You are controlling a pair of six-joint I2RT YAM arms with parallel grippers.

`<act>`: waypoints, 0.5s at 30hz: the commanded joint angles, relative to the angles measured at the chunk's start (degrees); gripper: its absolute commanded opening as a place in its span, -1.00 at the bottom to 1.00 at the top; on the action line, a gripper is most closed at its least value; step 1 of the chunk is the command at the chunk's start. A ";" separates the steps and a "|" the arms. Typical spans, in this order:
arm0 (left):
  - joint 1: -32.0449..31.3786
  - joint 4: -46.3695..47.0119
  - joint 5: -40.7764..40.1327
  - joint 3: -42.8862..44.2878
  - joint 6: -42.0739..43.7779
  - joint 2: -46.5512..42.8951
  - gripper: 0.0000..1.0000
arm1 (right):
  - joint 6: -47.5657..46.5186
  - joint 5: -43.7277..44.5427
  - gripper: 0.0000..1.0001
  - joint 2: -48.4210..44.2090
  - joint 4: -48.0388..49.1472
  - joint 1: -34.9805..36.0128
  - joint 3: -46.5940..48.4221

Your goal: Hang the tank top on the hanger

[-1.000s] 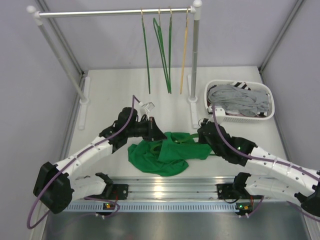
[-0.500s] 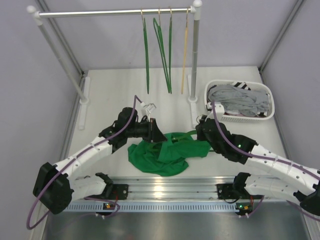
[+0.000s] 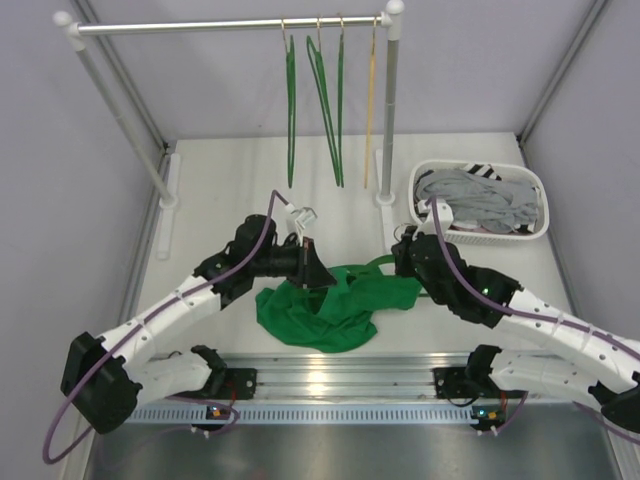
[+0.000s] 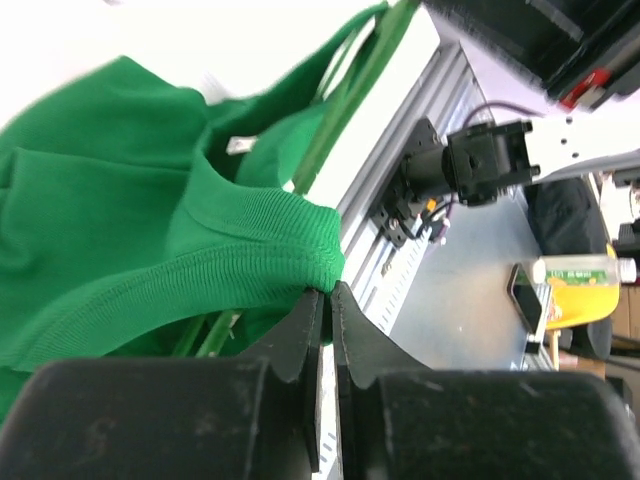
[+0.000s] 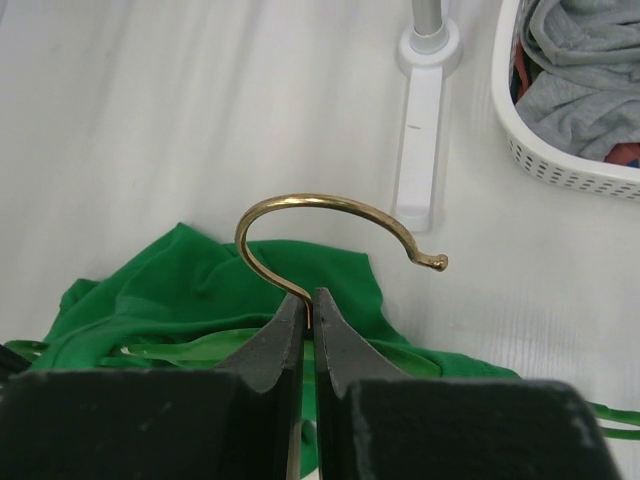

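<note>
White table (image 3: 220, 190) carries a clothes rack (image 3: 200, 26) along its far side, with spare green hangers (image 3: 325, 95) and a yellow hanger (image 3: 370, 110) on the rail. The tank top (image 3: 320, 310) lies crumpled at table centre, near the arm bases. A white basket (image 3: 500, 238) of grey clothes stands at far right. The hanger (image 5: 330, 203) lies partly inside the tank top. Right gripper (image 5: 308, 310) is clamped on the hanger's hook stem. Left gripper (image 4: 328, 300) is pinched on the tank top's ribbed edge.
</note>
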 commanded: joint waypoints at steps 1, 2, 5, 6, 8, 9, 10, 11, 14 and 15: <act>-1.90 -1.24 -0.34 1.81 1.53 -1.61 -0.85 | -0.40 1.40 -1.00 -0.20 3.65 -0.16 4.26; -2.07 -1.68 -0.87 1.72 1.79 -1.70 -0.81 | -0.49 1.32 -1.00 -0.37 3.48 -0.16 4.53; -2.86 -2.73 -1.75 1.28 2.14 -2.49 -0.33 | -0.93 1.23 -1.00 -0.63 3.22 -0.16 5.50; -2.95 -3.35 -2.54 1.54 2.41 -3.45 -0.09 | -1.11 1.14 -1.00 -0.98 3.21 -0.16 5.76; -2.95 -5.19 -4.38 2.15 3.55 -4.51 0.29 | -1.28 0.96 -1.00 -1.07 2.86 -0.16 6.02; -2.87 -6.07 -5.35 2.94 4.16 -5.65 0.29 | -1.20 0.79 -1.00 -1.42 2.43 -0.16 6.11; -2.86 -7.12 -5.79 3.47 4.51 -6.35 0.29 | -1.11 0.61 -1.00 -1.60 2.25 -0.16 5.94; -2.86 -7.57 -6.84 3.91 4.87 -6.80 0.29 | -1.11 0.44 -1.00 -1.69 2.25 -0.07 5.76; -2.86 -9.15 -8.43 5.76 6.18 -9.60 0.24 | -1.11 -0.61 -1.00 -2.13 1.90 -0.16 5.24; -2.86 -9.24 -9.56 6.37 6.97 -11.09 0.24 | -1.54 -1.23 -1.00 -2.39 1.90 -0.16 4.89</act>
